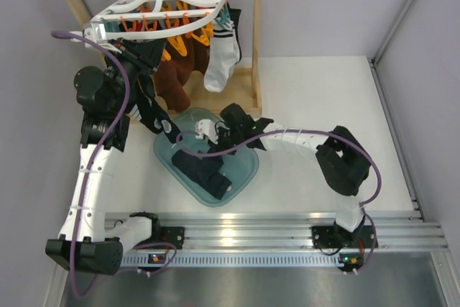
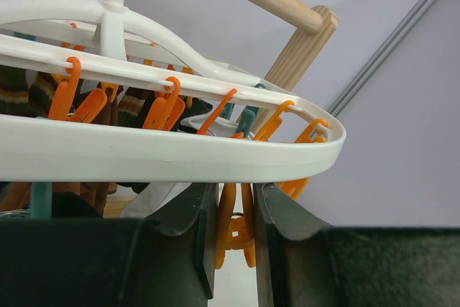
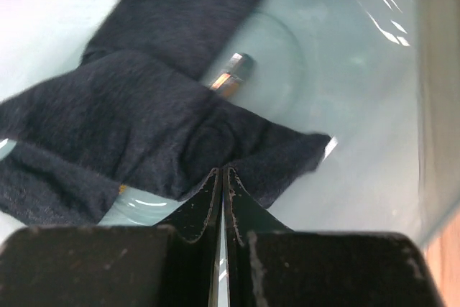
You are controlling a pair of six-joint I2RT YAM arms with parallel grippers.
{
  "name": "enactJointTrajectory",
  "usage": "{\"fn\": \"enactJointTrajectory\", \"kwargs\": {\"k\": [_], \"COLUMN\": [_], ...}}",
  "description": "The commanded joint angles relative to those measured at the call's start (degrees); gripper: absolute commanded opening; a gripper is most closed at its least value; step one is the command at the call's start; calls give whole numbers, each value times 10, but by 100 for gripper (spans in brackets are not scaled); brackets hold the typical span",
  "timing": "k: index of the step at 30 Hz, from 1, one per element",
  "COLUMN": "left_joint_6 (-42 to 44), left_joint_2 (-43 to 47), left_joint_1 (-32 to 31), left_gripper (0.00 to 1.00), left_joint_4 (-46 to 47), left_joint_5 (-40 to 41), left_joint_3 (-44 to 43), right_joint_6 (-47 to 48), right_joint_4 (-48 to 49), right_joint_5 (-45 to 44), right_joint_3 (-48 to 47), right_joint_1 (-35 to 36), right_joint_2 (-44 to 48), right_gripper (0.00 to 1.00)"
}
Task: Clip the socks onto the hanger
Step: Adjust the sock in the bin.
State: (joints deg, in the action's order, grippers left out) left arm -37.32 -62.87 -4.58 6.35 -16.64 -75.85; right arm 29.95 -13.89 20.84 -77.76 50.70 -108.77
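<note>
The white lattice hanger (image 1: 162,5) hangs from the wooden rack, with orange and teal clips under it. My left gripper (image 1: 147,52) is up at its near-left rim. In the left wrist view the hanger rim (image 2: 165,156) crosses just above my left gripper (image 2: 236,213), which is shut on a dangling orange clip (image 2: 237,231). A dark sock with white stripes (image 1: 152,114) hangs below that side. Dark navy socks (image 1: 205,170) lie in a teal bin (image 1: 248,174). My right gripper (image 1: 207,145) reaches into the bin. In the right wrist view my right gripper (image 3: 221,174) is shut and empty, just above a navy sock (image 3: 144,120).
Large brown socks (image 1: 172,80) and a white striped sock (image 1: 221,59) hang from the hanger. The wooden rack's post (image 1: 255,34) and base stand behind the bin; the post also shows in the left wrist view (image 2: 302,55). A metal rail (image 1: 287,228) runs along the near edge.
</note>
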Motion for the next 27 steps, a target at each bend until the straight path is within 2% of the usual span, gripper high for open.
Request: {"fn": "enactJointTrajectory", "kwargs": {"k": [1,4,5,6,7,10,11,13,14,17,19,20,22,27], "left_joint_6": [3,4,3,4,4,3,3,1,2,1,1,1,1,1], "left_joint_2": [-5,-5,-5,-6,-6,-5,-6,-6,-6,-8,-8,-8,-8,-8], "left_joint_1": [7,7,7,7,7,7,7,7,7,7,7,7,7,7], "left_gripper": [0,0,0,0,0,0,0,0,0,0,0,0,0,0], "left_joint_4": [6,6,6,8,8,9,10,12,14,15,15,15,15,15], "left_joint_5": [26,26,26,25,26,26,25,26,26,24,25,25,26,29], "left_joint_3": [-9,-11,-11,-12,-12,-11,-10,-10,-10,-9,-8,-7,-5,-4], "right_joint_6": [142,149,134,119,96,-32,-118,-206,-293,-452,-513,-562,-601,-685], "right_joint_4": [-18,-18,-18,-11,-4,3,4,16,20,67,80,77,63,16], "right_joint_5": [18,-3,-11,-22,-26,-26,-24,-33,-43,-81,-105,-122,-161,-232], "right_joint_3": [-13,-11,-8,-4,-3,-17,-21,-23,-21,13,32,32,23,-13], "right_joint_1": [26,20,16,9,5,-17,-23,-33,-35,-35,-35,-35,-32,-15], "right_joint_2": [-1,-4,-3,0,2,6,7,11,15,40,48,48,39,12], "right_gripper": [0,2,9,27,35,45,46,48,48,52,59,61,64,64]}}
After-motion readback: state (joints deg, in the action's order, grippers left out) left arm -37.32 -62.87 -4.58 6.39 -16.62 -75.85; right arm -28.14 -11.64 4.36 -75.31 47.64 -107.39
